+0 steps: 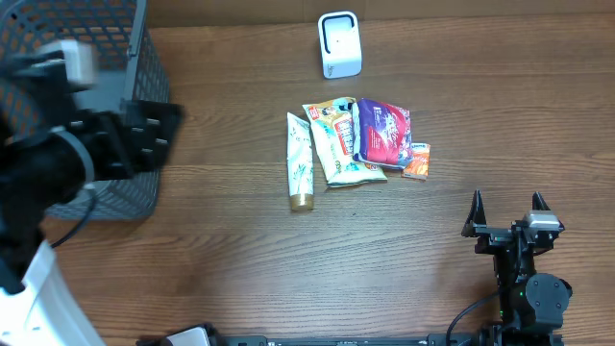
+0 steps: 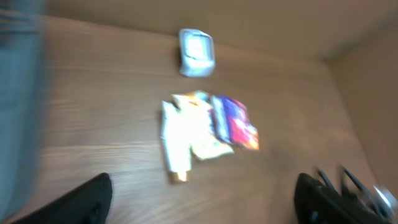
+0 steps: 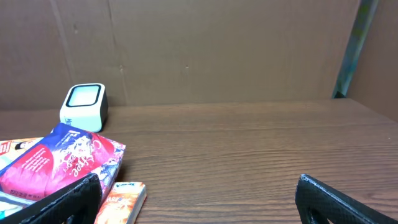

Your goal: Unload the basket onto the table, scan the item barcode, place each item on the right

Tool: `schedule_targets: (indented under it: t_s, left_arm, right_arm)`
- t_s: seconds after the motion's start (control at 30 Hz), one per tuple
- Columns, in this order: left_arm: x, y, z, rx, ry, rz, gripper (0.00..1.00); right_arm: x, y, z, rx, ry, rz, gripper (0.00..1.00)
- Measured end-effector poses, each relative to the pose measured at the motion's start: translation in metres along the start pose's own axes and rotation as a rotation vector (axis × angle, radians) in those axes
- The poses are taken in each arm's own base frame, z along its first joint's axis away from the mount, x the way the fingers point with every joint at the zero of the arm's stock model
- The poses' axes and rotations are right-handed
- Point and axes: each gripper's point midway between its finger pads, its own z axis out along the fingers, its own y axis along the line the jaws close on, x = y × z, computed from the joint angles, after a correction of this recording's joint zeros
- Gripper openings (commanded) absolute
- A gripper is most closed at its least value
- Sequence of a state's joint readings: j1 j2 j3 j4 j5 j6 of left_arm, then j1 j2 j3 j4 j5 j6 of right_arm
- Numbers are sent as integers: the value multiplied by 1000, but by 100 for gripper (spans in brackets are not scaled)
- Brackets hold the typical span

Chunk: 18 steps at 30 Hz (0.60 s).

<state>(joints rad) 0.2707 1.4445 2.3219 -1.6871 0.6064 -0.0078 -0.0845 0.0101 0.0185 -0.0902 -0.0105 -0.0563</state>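
left gripper (image 2: 202,199) beside the basket (image 1: 110,38), fingers spread, empty; right gripper (image 1: 507,207) spread and empty too. packs (image 1: 356,144) lie overlapped mid-table, near the scanner (image 1: 339,45). risk: pinch drags two together, or barcode ends up facing away from scanner

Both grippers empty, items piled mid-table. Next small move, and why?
Probably bring the left gripper toward the tube: its jaws stand open and empty, its camera faces the pile, and the tube lies at the pile's left edge, on that arm's side. Nothing is at the scanner yet. The right gripper is open too, parked lower right.
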Motion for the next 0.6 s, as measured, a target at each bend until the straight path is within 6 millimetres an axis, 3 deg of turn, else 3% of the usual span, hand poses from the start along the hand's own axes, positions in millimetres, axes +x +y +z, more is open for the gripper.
schedule_targets:
  t_s: [0.17,0.27,0.37,0.47,0.6]
  left_arm:
    - [32,-50,29,165,163,119,100]
    - [61,-64,50,184,292,152,100]
    - [89,-64,70,139,412,162,100]
    - [106,-49,84,33,478,143,100]
    - [105,-19,91,-156,464,90,100]
  right_arm:
    - [0,0,0,0,0,0,100]
    - [0,0,0,0,0,0,100]
    - [0,0,0,0,0,0,100]
    - [0,0,0,0,0,0,100]
    - [0,0,0,0,0,0,100]
